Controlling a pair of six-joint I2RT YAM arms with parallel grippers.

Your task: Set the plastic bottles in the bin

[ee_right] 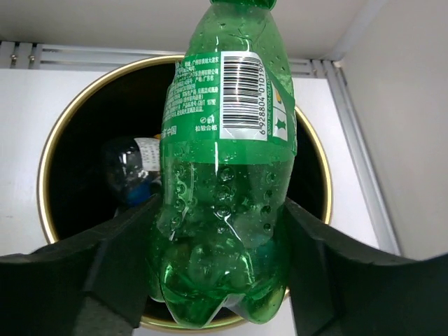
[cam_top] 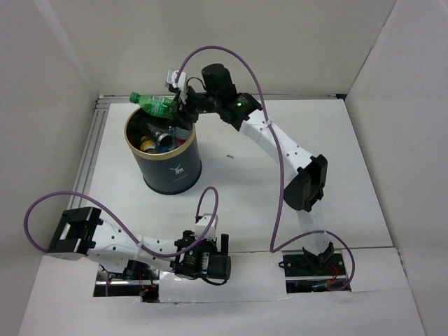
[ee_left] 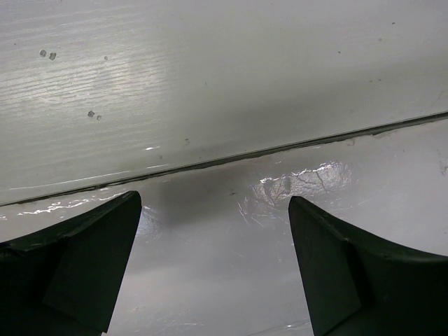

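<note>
A green plastic bottle [cam_top: 155, 103] [ee_right: 225, 175] hangs over the mouth of the black bin [cam_top: 169, 171], whose gold-tan rim [ee_right: 49, 150] fills the right wrist view. My right gripper [cam_top: 180, 105] [ee_right: 218, 241] is opening around the bottle's base end, both pads still at its sides. Inside the bin lie other bottles, one clear with a blue label [ee_right: 131, 166]. My left gripper [cam_top: 210, 260] [ee_left: 215, 262] rests low at the near edge by its base, open, nothing between its fingers.
White walls close in the table at the back and both sides. A metal rail [cam_top: 89, 150] runs along the left edge beside the bin. A taped seam [ee_left: 224, 161] crosses the surface under the left gripper.
</note>
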